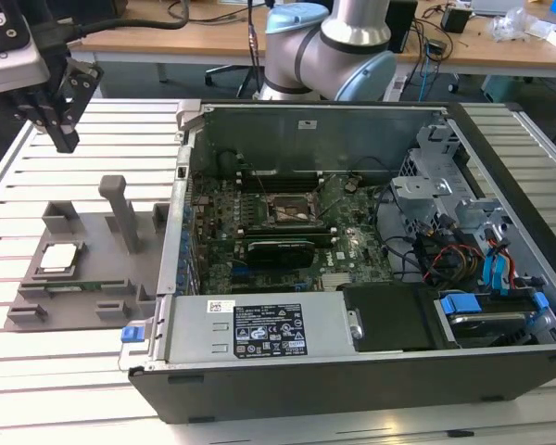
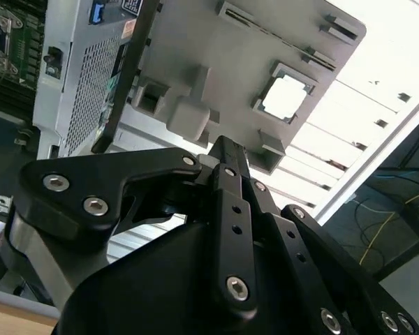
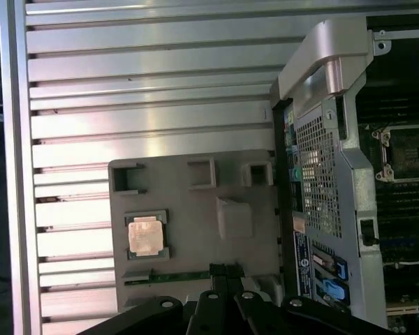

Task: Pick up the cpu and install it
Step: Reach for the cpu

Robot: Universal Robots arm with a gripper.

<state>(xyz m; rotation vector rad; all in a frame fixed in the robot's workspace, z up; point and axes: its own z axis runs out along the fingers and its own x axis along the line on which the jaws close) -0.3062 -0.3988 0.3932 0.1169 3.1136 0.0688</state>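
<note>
The cpu (image 1: 57,259) is a small silvery square chip lying flat in a pocket of the grey fixture block (image 1: 102,273), at the exterior view's left of the open computer case (image 1: 352,260). Both wrist views show the cpu (image 2: 285,95) (image 3: 145,234) in its pocket. My gripper (image 1: 65,141) hangs high above the slatted table, behind the fixture block and well clear of the chip. Its black fingers (image 2: 223,150) sit pressed together, shut with nothing between them. The dark socket frame (image 1: 292,209) on the motherboard stands open, with nothing in it.
A tall grey post (image 1: 122,213) rises from the fixture block. The case's metal side wall (image 1: 181,204) stands between the fixture and the motherboard. Drive bays and cables (image 1: 463,250) fill the case's right. The arm's base (image 1: 329,46) stands behind the case.
</note>
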